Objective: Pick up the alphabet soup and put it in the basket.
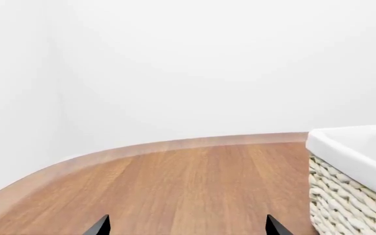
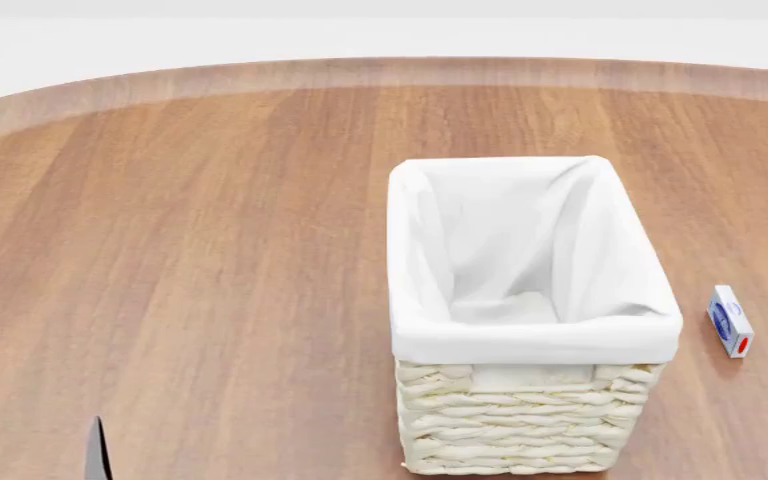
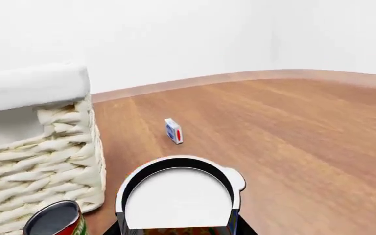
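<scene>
1 alphabet soup [image 3: 178, 198] is held in right gripper.

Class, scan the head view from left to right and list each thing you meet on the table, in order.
Left gripper's dark fingertip → basket → small blue-and-white box.

Alphabet soup [image 3: 178, 198] label and right tool cut off.
</scene>
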